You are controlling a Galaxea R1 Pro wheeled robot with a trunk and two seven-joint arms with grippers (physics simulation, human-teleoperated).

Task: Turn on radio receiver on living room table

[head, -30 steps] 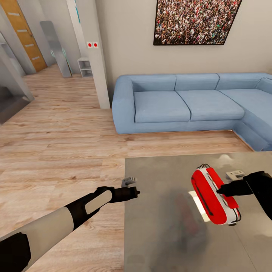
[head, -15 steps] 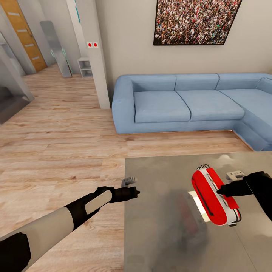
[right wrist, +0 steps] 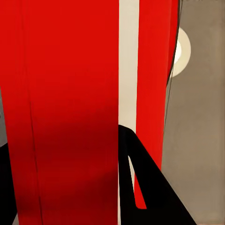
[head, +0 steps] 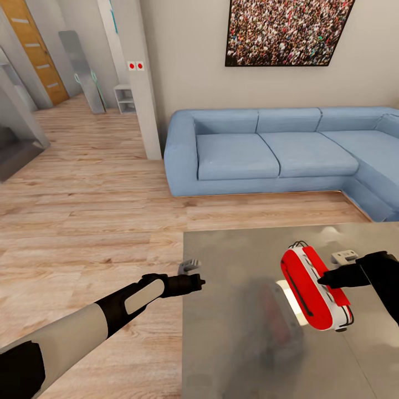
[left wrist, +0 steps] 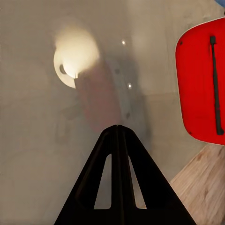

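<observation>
Right tool: the right tool grips the radio receiver, part of the red and white casing between its fingers; in the right wrist view one finger lies across the red shell, and I cannot tell how far the jaws stand apart
Left tool: the left tool hangs at the near-left edge of the tabletop, well apart from the radio; in the left wrist view its fingers meet at the tips, so it reads as closed and empty
Radio: held tilted in the air above the glossy grey tabletop, toward the right side, with its thin wire handle at the far end; a pale round glare shines on the surface just beside it
Room: the blue sofa and the framed crowd picture stand beyond the tabletop, with the wood floor between
Step in hand: by my reading, the holding stage, with the right tool keeping the radio up off the table
Next move: it calls for a light, steady press on the control itself; the dial is not visible to me, so whether the tip is on it is unclear
Risk: the radio looks tipped, and a hard push may twist it in the grip or knock it loose
</observation>
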